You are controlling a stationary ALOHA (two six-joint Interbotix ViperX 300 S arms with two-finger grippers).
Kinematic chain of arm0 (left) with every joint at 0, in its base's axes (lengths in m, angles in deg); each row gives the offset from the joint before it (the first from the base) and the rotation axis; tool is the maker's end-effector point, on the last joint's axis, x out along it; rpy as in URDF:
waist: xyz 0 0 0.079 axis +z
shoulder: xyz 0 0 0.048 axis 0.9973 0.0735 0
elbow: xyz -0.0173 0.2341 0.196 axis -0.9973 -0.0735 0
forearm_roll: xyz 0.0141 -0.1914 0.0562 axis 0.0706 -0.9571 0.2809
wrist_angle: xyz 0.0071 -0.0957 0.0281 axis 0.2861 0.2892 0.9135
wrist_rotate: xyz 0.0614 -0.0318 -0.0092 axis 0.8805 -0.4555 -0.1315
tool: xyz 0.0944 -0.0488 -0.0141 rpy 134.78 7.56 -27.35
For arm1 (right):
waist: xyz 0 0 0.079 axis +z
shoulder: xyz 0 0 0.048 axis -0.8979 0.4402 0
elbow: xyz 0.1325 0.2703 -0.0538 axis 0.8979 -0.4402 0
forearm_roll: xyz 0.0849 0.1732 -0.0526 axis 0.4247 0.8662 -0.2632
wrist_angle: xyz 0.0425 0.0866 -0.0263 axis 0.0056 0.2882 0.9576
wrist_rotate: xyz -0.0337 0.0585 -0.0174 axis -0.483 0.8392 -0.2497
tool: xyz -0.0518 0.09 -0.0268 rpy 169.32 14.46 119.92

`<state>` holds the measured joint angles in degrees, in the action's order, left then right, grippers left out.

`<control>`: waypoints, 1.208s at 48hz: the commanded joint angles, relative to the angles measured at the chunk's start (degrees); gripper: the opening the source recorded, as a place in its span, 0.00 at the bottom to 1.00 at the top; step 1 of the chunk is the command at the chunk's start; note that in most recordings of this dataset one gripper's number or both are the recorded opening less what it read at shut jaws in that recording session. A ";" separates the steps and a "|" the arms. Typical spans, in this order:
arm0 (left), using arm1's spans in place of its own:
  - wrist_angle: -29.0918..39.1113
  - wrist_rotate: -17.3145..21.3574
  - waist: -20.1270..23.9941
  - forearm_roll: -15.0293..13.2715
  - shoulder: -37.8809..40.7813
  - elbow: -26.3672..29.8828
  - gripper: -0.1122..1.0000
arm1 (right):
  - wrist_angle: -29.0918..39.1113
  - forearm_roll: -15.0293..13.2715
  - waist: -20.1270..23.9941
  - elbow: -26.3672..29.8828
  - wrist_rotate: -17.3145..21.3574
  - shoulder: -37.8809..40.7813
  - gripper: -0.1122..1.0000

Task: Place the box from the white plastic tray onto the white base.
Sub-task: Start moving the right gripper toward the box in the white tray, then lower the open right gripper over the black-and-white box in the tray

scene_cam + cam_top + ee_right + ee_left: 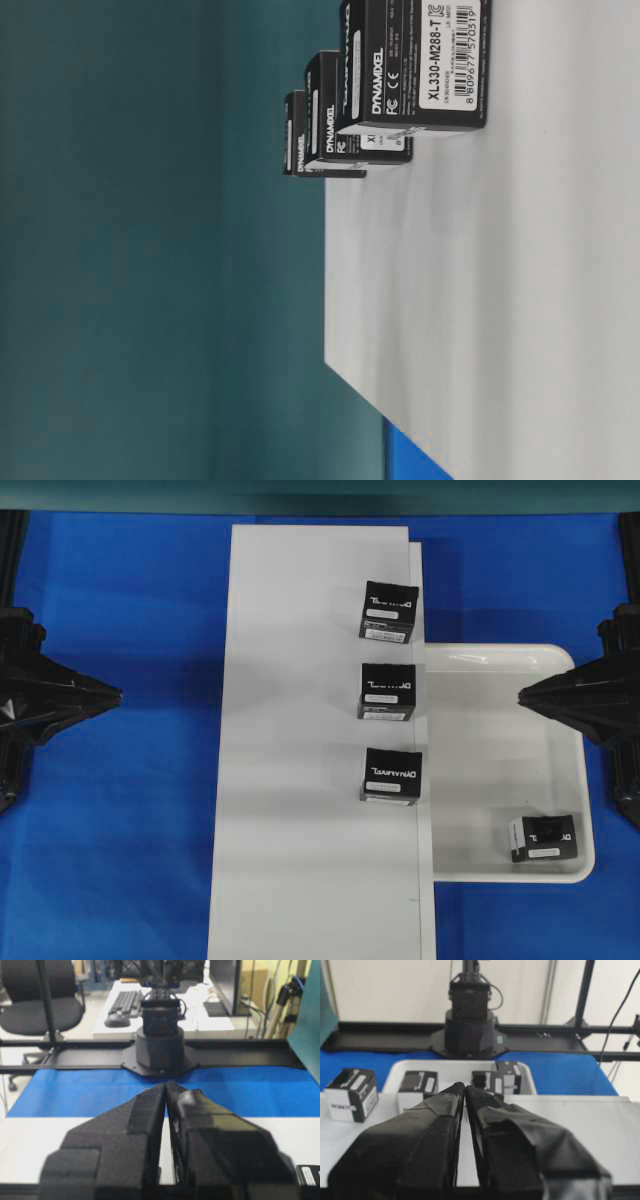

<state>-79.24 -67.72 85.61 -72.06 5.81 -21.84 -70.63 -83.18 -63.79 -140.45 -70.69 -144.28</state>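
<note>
Three lettered black cartons [388, 692] stand in a row along the right edge of the long white base [300, 780], apparently already placed, while the box [545, 838] waits alone in the near right corner of the white plastic tray [500, 780], which lies just beside the base on its right. Both arms sit pulled back at opposite sides, well apart from the work: the left gripper [464, 1091] and the right gripper [166, 1088] each point toward the middle with fingers slightly open on nothing, a resting pose before any reach. A blue mat [120, 830] covers the table; a teal backdrop [150, 250] rises behind, and desks, a keyboard and an office chair [40, 1005] fill the room beyond.
</note>
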 commanded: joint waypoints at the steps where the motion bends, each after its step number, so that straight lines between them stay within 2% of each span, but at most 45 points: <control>1: 0.62 -1.05 0.35 0.79 1.32 1.85 0.23 | 0.09 0.79 -0.53 0.70 0.62 0.09 0.23; 3: 1.14 -1.23 0.35 0.79 1.49 2.46 0.22 | 1.58 1.76 -0.44 1.14 1.23 -0.09 0.21; 5: 2.02 -1.23 0.35 0.79 1.67 3.08 0.15 | 4.57 3.16 -0.44 1.85 2.29 -0.44 0.15; 8: 4.13 -1.23 0.35 0.79 1.85 4.13 0.08 | 10.72 4.22 -0.53 3.16 4.13 -0.97 0.09; 11: 6.15 -1.23 0.35 0.79 2.02 5.01 0.04 | 18.72 4.22 -0.62 5.10 5.80 -1.49 0.08; 22: 13.01 -1.23 0.26 0.79 2.64 7.56 0.04 | 41.04 4.22 -0.62 12.48 6.77 -1.58 0.08; 31: 15.29 -1.23 0.26 0.79 3.43 8.61 0.04 | 56.07 5.01 0.09 19.16 6.77 1.23 0.08; 37: 15.64 -1.23 0.26 0.79 4.48 9.05 0.03 | 65.48 5.45 2.46 23.73 6.77 4.75 0.08; 42: 15.64 -1.23 0.18 0.79 5.01 9.23 0.04 | 72.07 6.50 4.66 26.46 6.77 8.09 0.08; 51: 15.73 -1.32 0.18 0.79 5.54 9.84 0.04 | 81.04 10.81 7.82 28.83 7.03 13.97 0.08; 58: 15.64 -1.32 0.18 0.79 5.63 9.93 0.04 | 83.67 10.90 9.05 29.27 7.91 18.02 0.08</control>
<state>-63.24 -68.86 85.78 -71.45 11.09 -13.40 12.16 -72.63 -54.92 -112.24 -63.04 -128.20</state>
